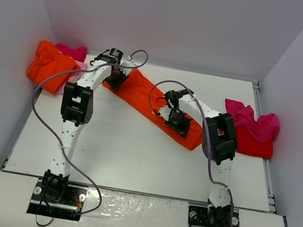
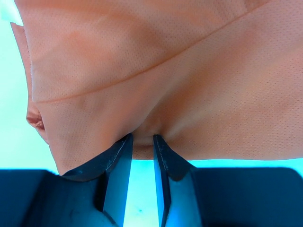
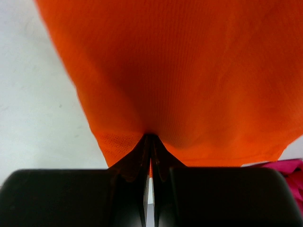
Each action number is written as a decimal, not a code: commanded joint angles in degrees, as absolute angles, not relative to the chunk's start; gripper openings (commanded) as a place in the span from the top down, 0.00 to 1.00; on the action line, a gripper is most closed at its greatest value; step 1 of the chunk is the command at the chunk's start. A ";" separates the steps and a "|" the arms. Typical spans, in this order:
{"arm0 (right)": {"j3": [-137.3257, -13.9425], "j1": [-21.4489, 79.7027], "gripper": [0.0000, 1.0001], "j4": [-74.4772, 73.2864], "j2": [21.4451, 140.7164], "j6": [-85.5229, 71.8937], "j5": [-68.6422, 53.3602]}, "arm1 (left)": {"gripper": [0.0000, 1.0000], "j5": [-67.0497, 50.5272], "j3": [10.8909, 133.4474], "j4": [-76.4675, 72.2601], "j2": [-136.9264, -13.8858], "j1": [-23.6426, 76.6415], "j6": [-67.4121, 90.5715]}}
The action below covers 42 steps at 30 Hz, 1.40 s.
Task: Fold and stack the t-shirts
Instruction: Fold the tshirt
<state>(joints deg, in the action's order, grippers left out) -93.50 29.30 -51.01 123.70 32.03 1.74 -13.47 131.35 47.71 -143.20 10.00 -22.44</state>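
Observation:
An orange t-shirt [image 1: 145,98] lies stretched as a long band across the middle of the table, from back left to front right. My left gripper [image 1: 114,79] is shut on its back-left end; in the left wrist view the cloth [image 2: 189,71] bunches between the fingertips [image 2: 124,144]. My right gripper [image 1: 177,122] is shut on the front-right part; in the right wrist view the orange cloth [image 3: 180,71] is pinched in the closed jaws. Another orange shirt [image 1: 48,65], a magenta one [image 1: 71,51] and a pale pink one [image 1: 79,68] lie heaped at the back left.
A magenta shirt [image 1: 253,121] lies crumpled on a red shirt [image 1: 254,144] at the right side of the table. White walls close in the table on the left, back and right. Cables loop from both arms over the table.

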 commanded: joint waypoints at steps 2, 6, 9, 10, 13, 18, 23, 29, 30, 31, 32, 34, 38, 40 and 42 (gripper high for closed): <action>-96.71 29.27 1.00 -51.81 126.06 32.74 1.75 | 0.81 -13.43 128.90 49.18 -138.41 10.09 -23.67; -95.96 28.90 1.00 -50.77 126.32 33.11 4.23 | 0.90 -13.81 125.09 45.80 -136.22 10.02 -23.67; -95.25 28.66 1.00 -50.80 126.96 33.41 4.48 | 0.90 -13.69 125.22 46.38 -136.56 10.11 -23.86; -95.11 28.71 1.00 -50.80 127.58 33.45 4.08 | 0.90 -13.60 125.53 46.64 -136.87 10.11 -24.03; -94.96 29.68 1.00 -50.80 129.39 33.36 2.36 | 0.90 -13.41 128.07 48.03 -139.10 10.07 -24.22; -95.28 34.49 1.00 -51.21 132.22 34.34 -1.60 | 0.90 -13.45 136.15 51.74 -144.70 10.08 -24.11; -97.31 42.29 1.00 -52.19 135.51 34.98 -3.63 | 0.88 -13.03 139.99 52.27 -147.69 10.14 -23.26; -103.31 49.28 1.00 -55.37 137.24 34.91 -8.58 | 0.87 -11.49 142.64 53.13 -149.74 10.09 -23.09; -105.89 51.18 1.00 -56.11 137.85 34.98 -9.51 | 0.87 -11.43 143.14 53.25 -150.17 10.02 -23.03; -107.44 52.13 1.00 -56.64 138.30 35.06 -10.14 | 0.87 -11.27 143.33 52.86 -150.20 10.02 -22.87; -109.21 53.14 1.00 -57.23 138.81 35.15 -10.74 | 0.87 -11.09 143.35 52.59 -150.28 10.02 -22.70; -113.14 55.09 1.00 -58.05 140.28 34.84 -12.05 | 0.87 -11.07 143.44 52.24 -150.22 9.93 -22.51; -124.08 60.46 1.00 -62.53 144.88 34.72 -15.99 | 0.83 -10.77 144.27 51.81 -149.29 9.89 -22.37; -127.26 63.02 1.00 -63.16 146.25 34.24 -16.34 | 0.79 -10.19 145.26 52.33 -148.42 9.93 -22.80; -128.78 65.03 0.99 -63.35 146.37 33.43 -14.96 | 0.78 -9.47 145.87 52.61 -147.41 9.83 -23.08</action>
